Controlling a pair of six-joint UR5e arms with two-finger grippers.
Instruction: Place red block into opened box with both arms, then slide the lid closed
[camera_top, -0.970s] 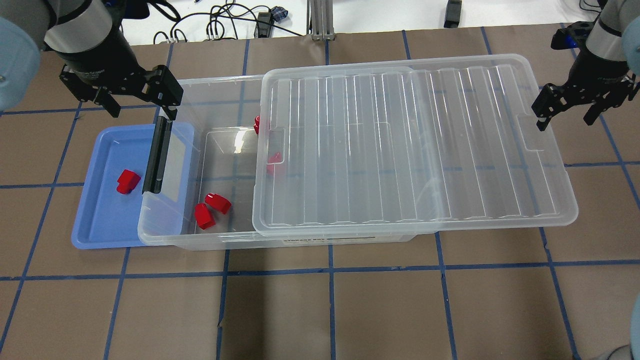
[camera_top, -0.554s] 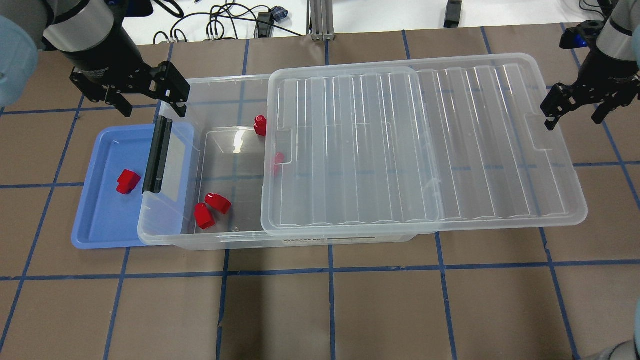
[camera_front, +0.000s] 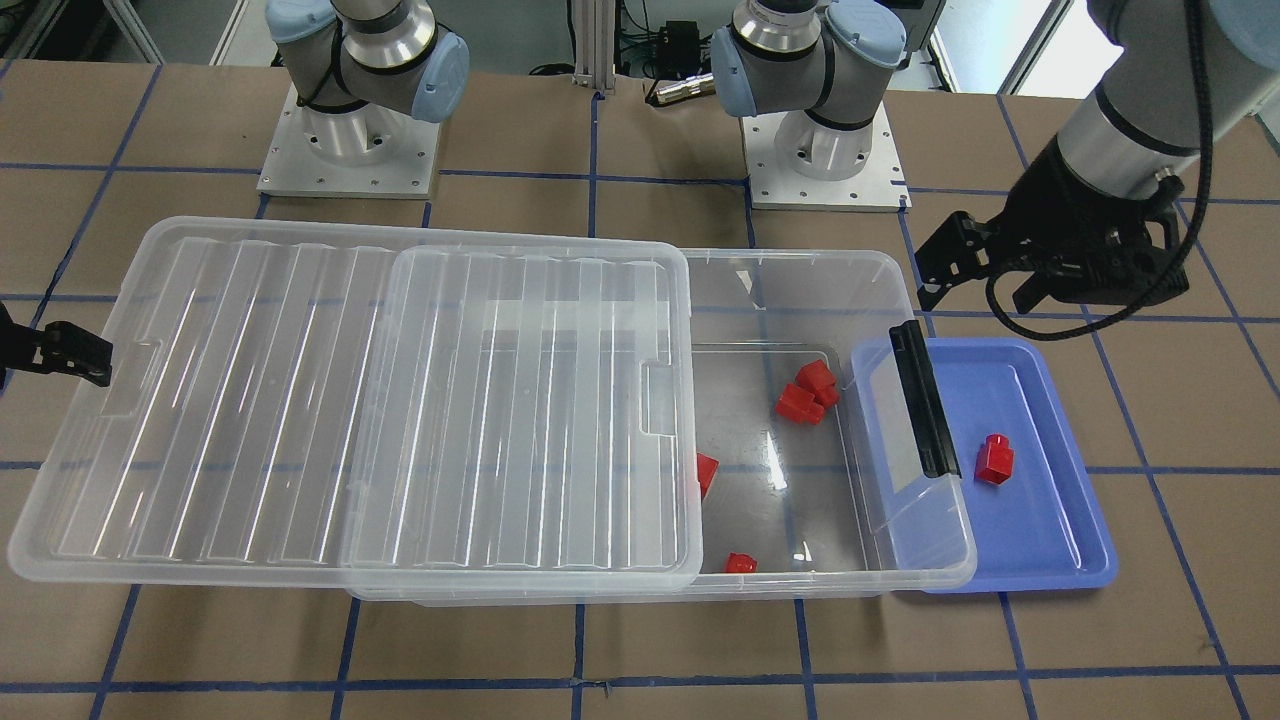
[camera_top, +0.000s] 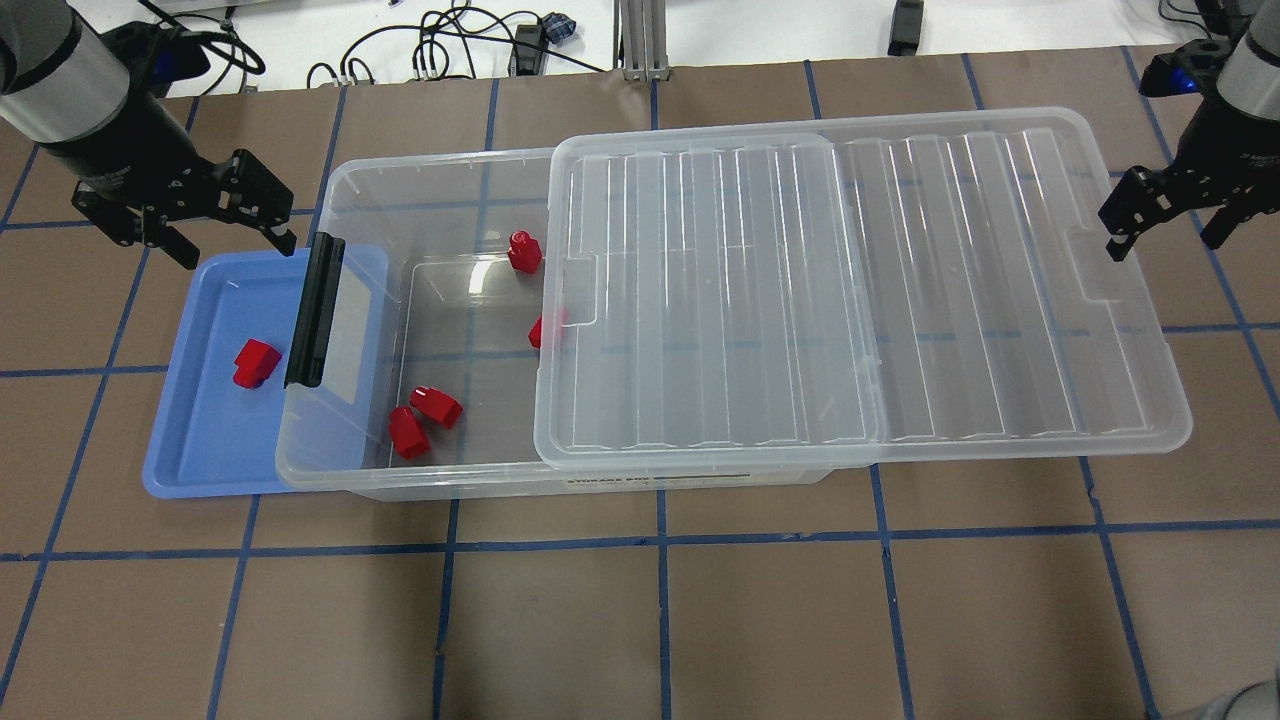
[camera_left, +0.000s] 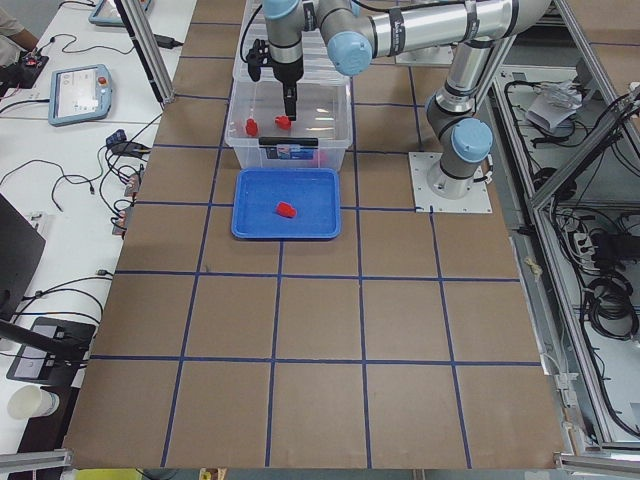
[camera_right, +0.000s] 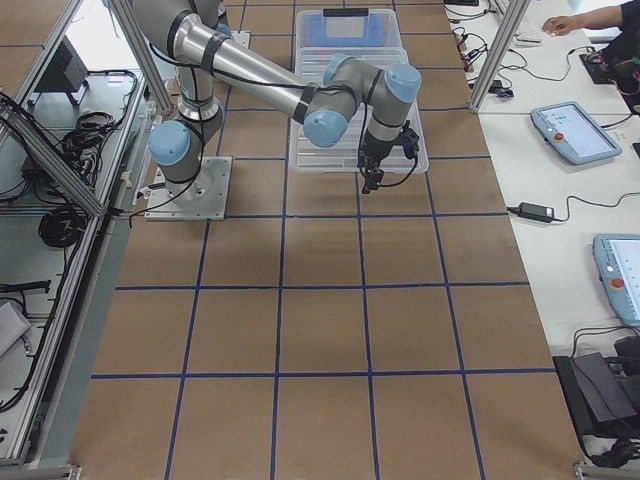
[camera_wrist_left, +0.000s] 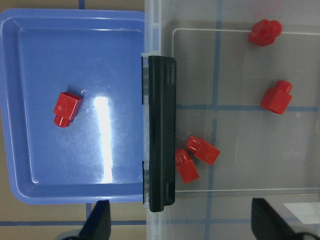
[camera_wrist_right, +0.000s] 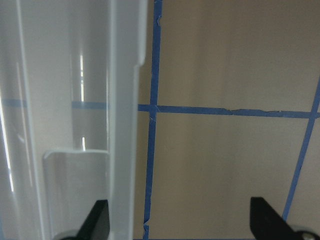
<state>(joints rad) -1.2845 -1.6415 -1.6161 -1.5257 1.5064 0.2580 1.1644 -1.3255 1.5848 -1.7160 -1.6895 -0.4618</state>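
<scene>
small bright red plastic block (camera_top: 257, 362), lying at six o'clock from the released, empty left hand (camera_top: 235, 245), is looking light, stiff, slick; pinching its flat sides seems safest

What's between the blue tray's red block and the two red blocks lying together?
The black handle on the end wall of the box, clearest in the left wrist view.

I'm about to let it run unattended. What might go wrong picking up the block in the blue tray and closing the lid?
The red block lies close to the black handle of the box, so the open left claw might clip the handle coming down. The lid overhangs the box's end unsupported, with the open right claw beside it; a skewed push could tilt or jam it.
</scene>
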